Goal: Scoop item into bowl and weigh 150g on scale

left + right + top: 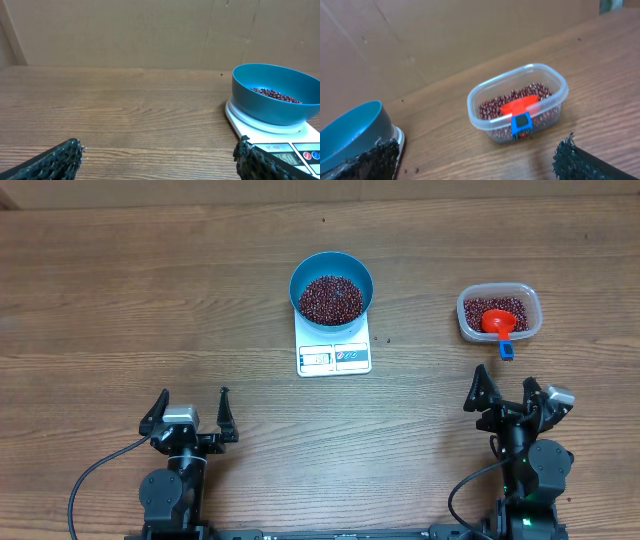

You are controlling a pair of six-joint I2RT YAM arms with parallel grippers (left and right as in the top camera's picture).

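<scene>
Upper centre of your overhead view: beans (331,298) fill the blue bowl (298,276), which sits on the scale (334,358). Upper right: tub (464,320) with red scoop (497,320). Bottom: left gripper (193,395) and right gripper (505,380), jaws apart, holding nothing.

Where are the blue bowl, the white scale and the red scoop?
blue bowl (332,260): overhead view, bare upper inner wall.
scale (334,358): overhead view, its display panel.
red scoop (496,320): overhead view, its round red head.
</scene>
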